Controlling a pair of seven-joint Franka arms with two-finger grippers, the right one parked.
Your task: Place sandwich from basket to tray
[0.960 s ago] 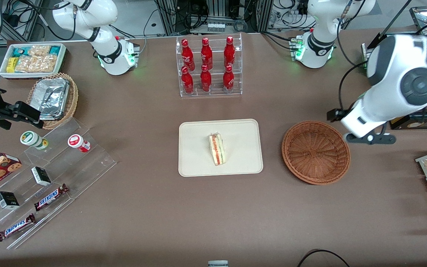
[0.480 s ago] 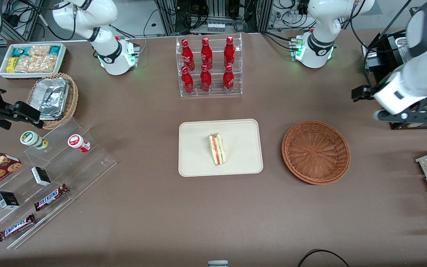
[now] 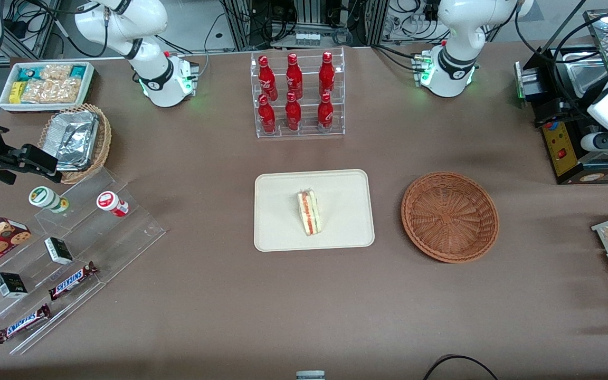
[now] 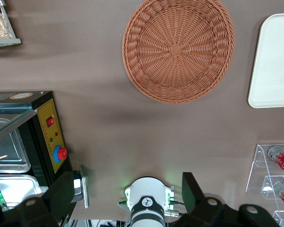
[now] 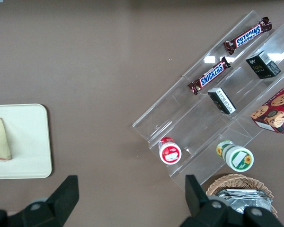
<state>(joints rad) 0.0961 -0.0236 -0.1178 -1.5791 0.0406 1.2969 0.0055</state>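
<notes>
On the tray (image 3: 283,221), near its centre, the sandwich (image 3: 309,212) stands with the red, orange and green filling edge facing up. Basket (image 3: 449,216) sits beside the tray, apart from it, and shows only bare weave in both the front and left wrist views. Judgement: placement looks complete.

Risks from here, all judgement:
- Low risk to the sandwich itself. It sits well inside the tray rim, so it has no obvious way to slide off unless the tray is bumped.
- Main hazard is the working arm near the black control box with yellow panel (image 3: 560,150) and the metal trays at that end of the bench. A careless swing there could strike the box or its red button.
- Any return sweep low over the basket could catch its rim and shove it toward the tray.

Hand (image 4: 123,196): high above the bench at the working arm's end, looking down on the basket, part of the tray and the arm's own base (image 4: 147,208). Wrist view shows 2 dark fingers (image 4: 191,189) set wide apart with nothing between them. It holds nothing and touches nothing.
</notes>
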